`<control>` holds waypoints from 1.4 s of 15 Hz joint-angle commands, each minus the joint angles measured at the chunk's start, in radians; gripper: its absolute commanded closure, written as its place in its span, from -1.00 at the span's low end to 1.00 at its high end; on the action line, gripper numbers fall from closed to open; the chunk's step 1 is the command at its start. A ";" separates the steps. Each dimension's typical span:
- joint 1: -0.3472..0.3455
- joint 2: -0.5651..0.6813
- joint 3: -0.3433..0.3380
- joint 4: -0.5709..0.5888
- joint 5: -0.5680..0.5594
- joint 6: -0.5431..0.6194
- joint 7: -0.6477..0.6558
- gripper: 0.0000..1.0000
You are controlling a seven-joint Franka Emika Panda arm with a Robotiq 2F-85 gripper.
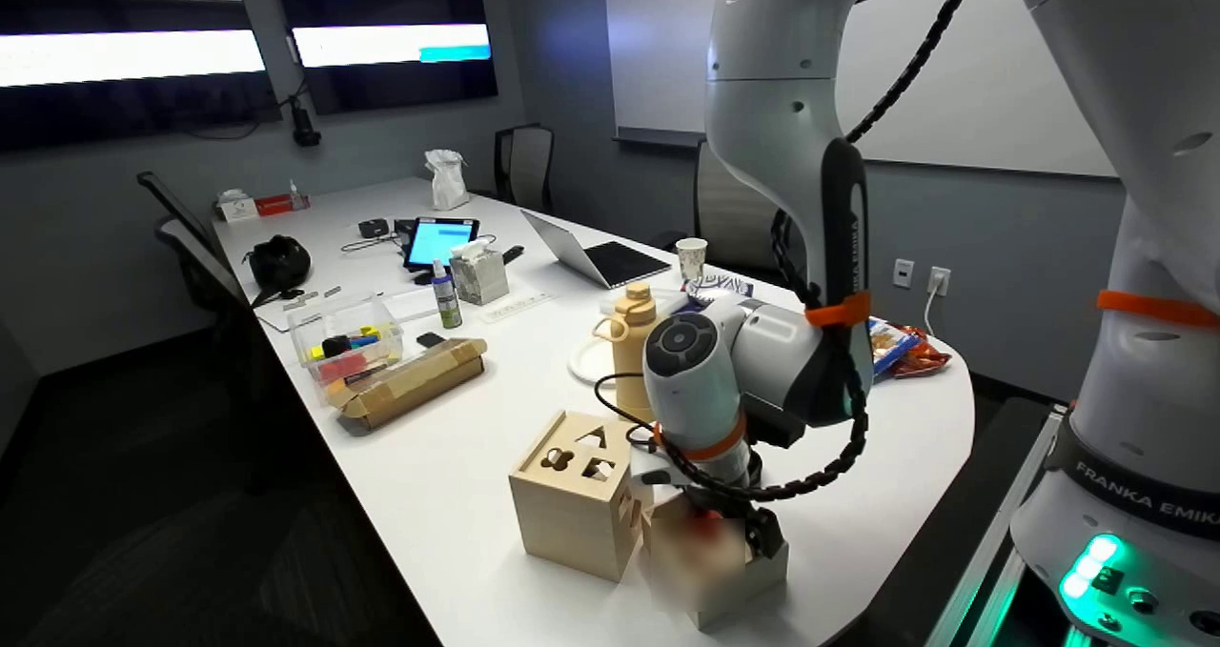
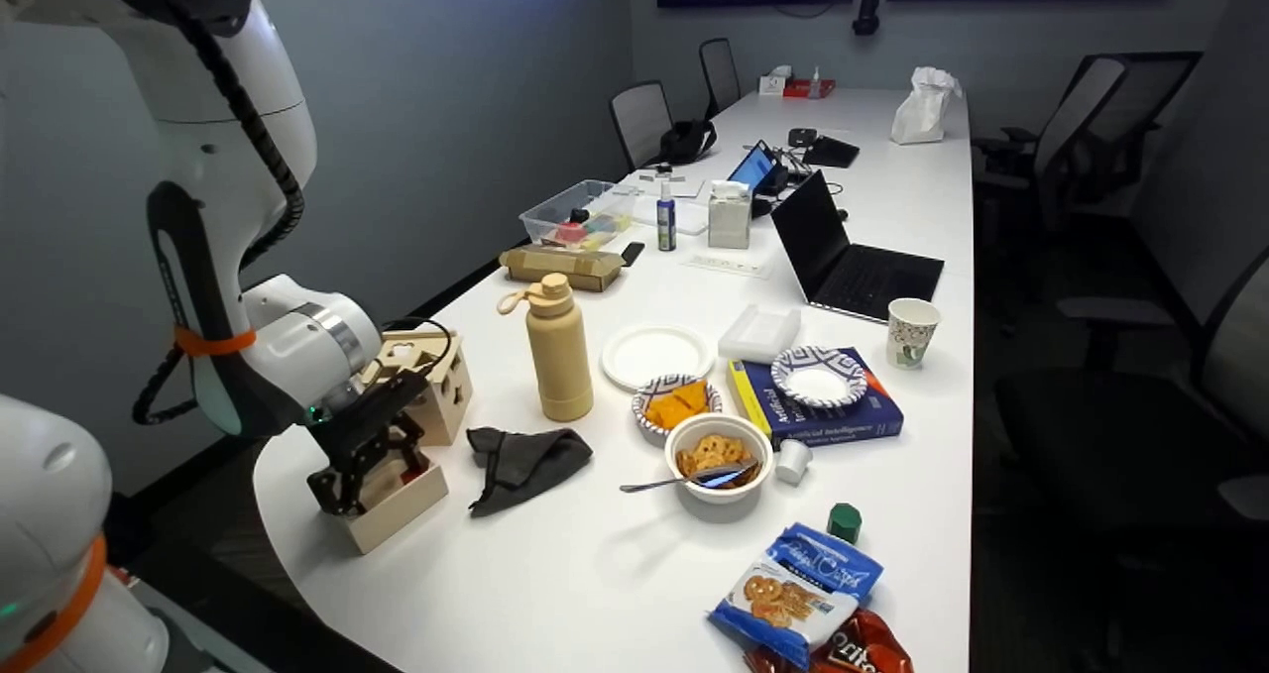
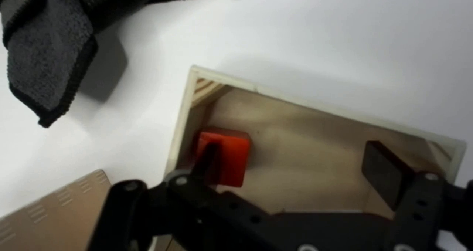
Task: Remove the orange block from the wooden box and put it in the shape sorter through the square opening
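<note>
On table (image 1: 858,495): sorter (image 1: 572,514), box (image 2: 402,512) just beside it. Gripper (image 3: 295,161) over the box, fingers spread wide apart. Block (image 3: 234,155) lies inside the box near one wall; in wrist view one finger overlaps it, contact cannot be told.

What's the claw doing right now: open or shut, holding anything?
Gripper: open, holding nothing; the orange block lies in the wooden box.
</note>
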 commanded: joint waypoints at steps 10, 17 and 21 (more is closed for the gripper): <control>-0.099 -0.027 0.094 -0.072 0.098 -0.005 -0.235 -1.00; -0.222 -0.013 0.178 -0.108 0.326 0.002 -0.488 -1.00; -0.258 -0.031 0.201 -0.113 0.391 0.026 -0.585 -1.00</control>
